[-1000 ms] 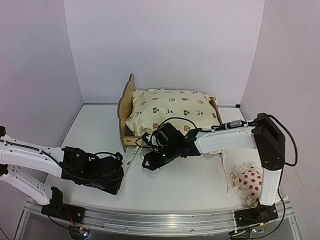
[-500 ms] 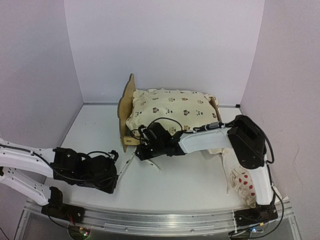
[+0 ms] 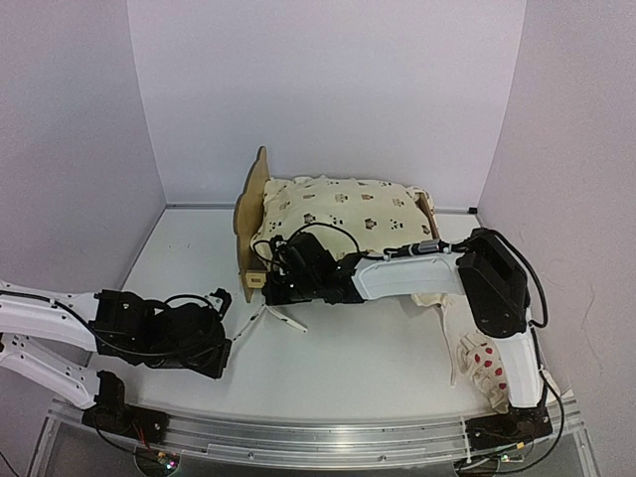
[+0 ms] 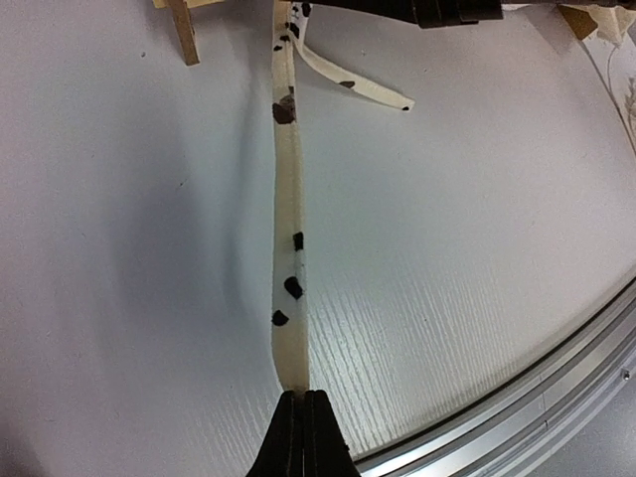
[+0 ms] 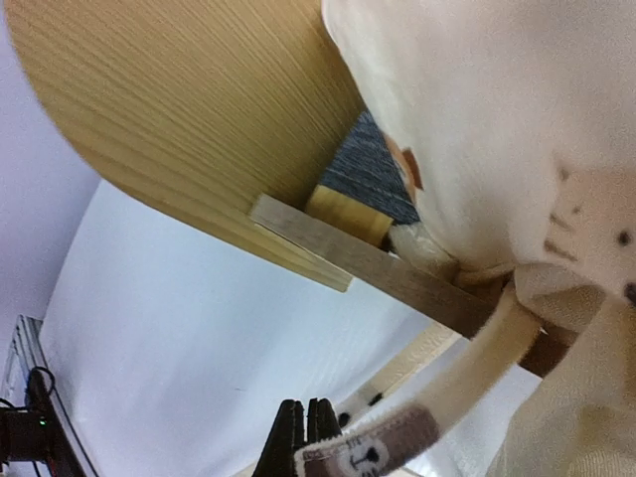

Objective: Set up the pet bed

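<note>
Left gripper [image 4: 301, 399]: you clamp the tie [image 4: 288, 199] end, held straight for knotting | right gripper [image 5: 305, 409]: together by the bed [image 5: 189, 129], second tie [image 5: 383, 439] beside it.

A white desk [image 3: 378, 368] with a metal rail [image 3: 318, 435] along its near edge sits enclosed by a plain lilac back wall [image 3: 328, 89] and side walls [image 3: 60, 149], evenly lit.
</note>
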{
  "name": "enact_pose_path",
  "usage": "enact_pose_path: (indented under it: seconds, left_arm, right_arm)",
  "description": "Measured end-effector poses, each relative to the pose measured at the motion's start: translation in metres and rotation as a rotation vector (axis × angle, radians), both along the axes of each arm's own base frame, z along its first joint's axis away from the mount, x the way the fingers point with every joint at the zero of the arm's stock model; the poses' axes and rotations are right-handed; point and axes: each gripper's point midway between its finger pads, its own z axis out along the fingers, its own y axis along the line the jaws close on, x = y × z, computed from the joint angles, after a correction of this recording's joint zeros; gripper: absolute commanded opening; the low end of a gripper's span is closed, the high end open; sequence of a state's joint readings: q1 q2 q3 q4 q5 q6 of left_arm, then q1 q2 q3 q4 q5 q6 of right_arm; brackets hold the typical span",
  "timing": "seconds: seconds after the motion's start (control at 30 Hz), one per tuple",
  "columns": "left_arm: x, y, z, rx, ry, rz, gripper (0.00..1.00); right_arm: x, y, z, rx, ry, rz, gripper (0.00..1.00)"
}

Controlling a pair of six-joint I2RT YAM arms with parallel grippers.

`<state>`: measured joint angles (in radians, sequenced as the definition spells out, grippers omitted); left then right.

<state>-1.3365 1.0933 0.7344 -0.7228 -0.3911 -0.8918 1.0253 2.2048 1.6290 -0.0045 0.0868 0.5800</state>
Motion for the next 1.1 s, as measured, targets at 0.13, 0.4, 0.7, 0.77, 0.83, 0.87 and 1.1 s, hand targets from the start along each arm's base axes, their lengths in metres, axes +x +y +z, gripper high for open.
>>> enact_pose_path:
  seconds: [0.13, 0.4, 0.7, 0.77, 0.83, 0.87, 1.1]
  left_arm:
    - [0.005, -0.005, 0.011, -0.021, -0.026, 0.005, 0.0]
    - [0.008, -0.01, 0.013, -0.024, -0.04, 0.011, 0.0]
    - [0.017, -0.015, 0.022, -0.026, -0.084, 0.03, 0.0]
    - [0.019, -0.015, 0.025, -0.029, -0.094, 0.036, 0.0]
    - [0.023, -0.015, 0.028, -0.03, -0.104, 0.044, 0.0]
    - [0.024, -0.015, 0.029, -0.031, -0.109, 0.048, 0.0]
    - [0.03, -0.013, 0.033, -0.035, -0.115, 0.063, 0.0]
  right_arm:
    - [-0.005, -0.021, 0.019, 0.02, -0.009, -0.068, 0.0]
    - [-0.011, -0.077, -0.01, -0.03, 0.042, -0.198, 0.0]
    - [0.01, -0.037, 0.069, 0.192, 0.041, -0.182, 0.0]
    - [0.013, -0.029, 0.088, 0.25, 0.034, -0.183, 0.0]
    - [0.014, -0.029, 0.09, 0.268, 0.041, -0.191, 0.0]
    - [0.013, -0.03, 0.086, 0.268, 0.046, -0.195, 0.0]
    - [-0.008, -0.072, 0.007, 0.161, 0.152, -0.259, 0.0]
